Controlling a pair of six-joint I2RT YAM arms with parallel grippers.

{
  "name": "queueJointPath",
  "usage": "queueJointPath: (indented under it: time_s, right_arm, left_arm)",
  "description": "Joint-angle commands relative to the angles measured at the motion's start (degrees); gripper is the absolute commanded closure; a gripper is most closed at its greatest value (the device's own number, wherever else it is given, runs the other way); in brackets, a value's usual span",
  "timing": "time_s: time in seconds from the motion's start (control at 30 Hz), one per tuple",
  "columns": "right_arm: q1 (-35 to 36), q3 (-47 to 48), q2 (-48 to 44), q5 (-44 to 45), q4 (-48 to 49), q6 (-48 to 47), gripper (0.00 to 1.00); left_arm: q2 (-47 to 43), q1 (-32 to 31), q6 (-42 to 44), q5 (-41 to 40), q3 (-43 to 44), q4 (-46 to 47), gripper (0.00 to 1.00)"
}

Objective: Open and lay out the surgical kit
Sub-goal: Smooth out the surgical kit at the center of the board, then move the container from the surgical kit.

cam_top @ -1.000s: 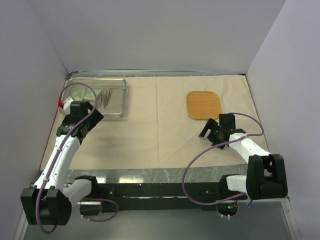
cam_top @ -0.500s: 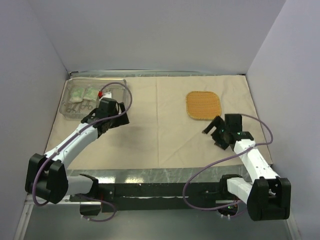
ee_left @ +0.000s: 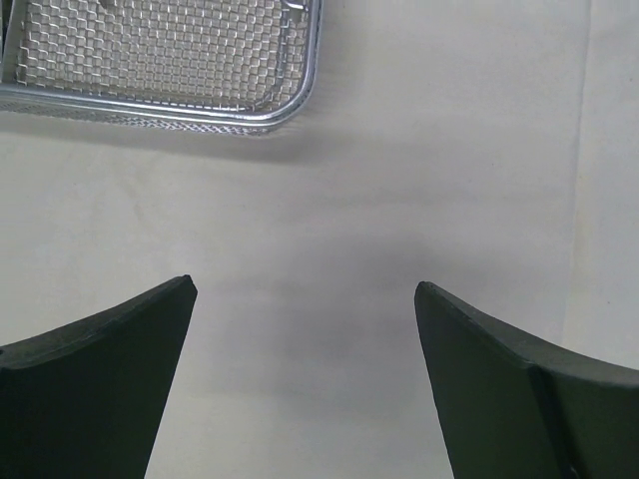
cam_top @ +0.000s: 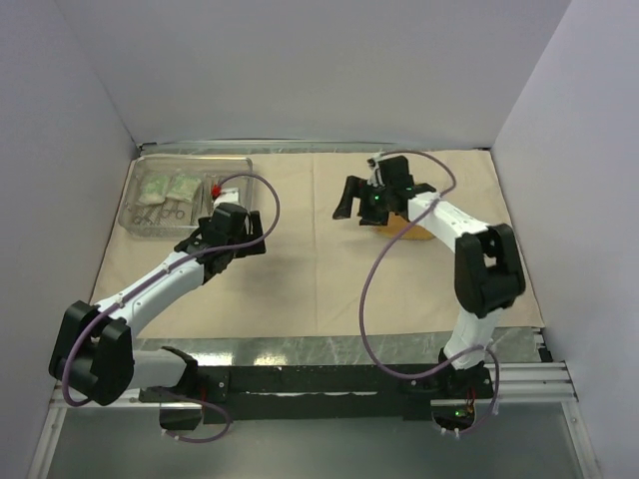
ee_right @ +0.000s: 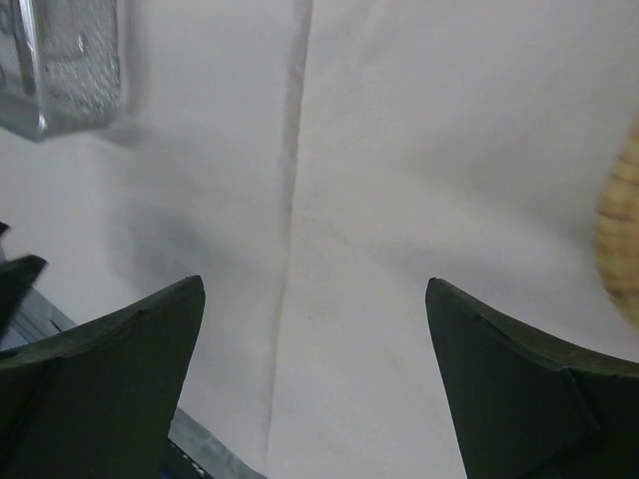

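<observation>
The beige wrapping cloth (cam_top: 300, 259) lies spread flat over the table. At its far left corner stands the steel wire-mesh tray (cam_top: 190, 158), holding two green-white packets (cam_top: 168, 187) and ring-handled forceps (cam_top: 163, 212). I cannot make out the tweezers. My left gripper (cam_top: 228, 232) hovers at the tray's near right corner, open and empty; its wrist view shows that tray corner (ee_left: 250, 118) above bare cloth (ee_left: 329, 230). My right gripper (cam_top: 357, 205) hangs open and empty over the cloth's far middle, left of the orange pad.
The orange woven pad (cam_top: 421, 232) lies mostly hidden under my right arm; its edge (ee_right: 624, 239) shows in the right wrist view. A fold crease (ee_right: 290, 230) runs down the cloth's middle. Grey walls close in the left, far and right sides.
My left arm has swung from the tray's left side across to its near right corner. My right arm has swept from the near right up to the far middle, over the orange pad.
</observation>
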Motion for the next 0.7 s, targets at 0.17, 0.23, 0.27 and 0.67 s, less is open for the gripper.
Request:
queueJointPath:
  time_s: [0.17,0.23,0.27,0.67]
  right_arm:
    - [-0.37,7.65,9.42,5.20,-11.74,-12.02,0.00]
    - [-2.30,8.53,10.04,7.92,-12.98,-13.52,0.00]
    - [-3.09,8.62,10.31,8.98,-12.98,-13.87,0.00]
    - [-15.67,25.91,20.85,17.33,-13.60,-20.02,0.00]
  left_arm:
    - [-0.70,-0.15,0.88,-2.64,-0.09,4.69,0.01]
    - [-0.70,-0.06,0.88,-2.55,0.00,4.69,0.01]
    - [-0.70,-0.15,0.88,-2.64,0.00,4.69,0.01]
    - [-1.23,-0.15,0.88,-2.64,-0.44,5.13,0.01]
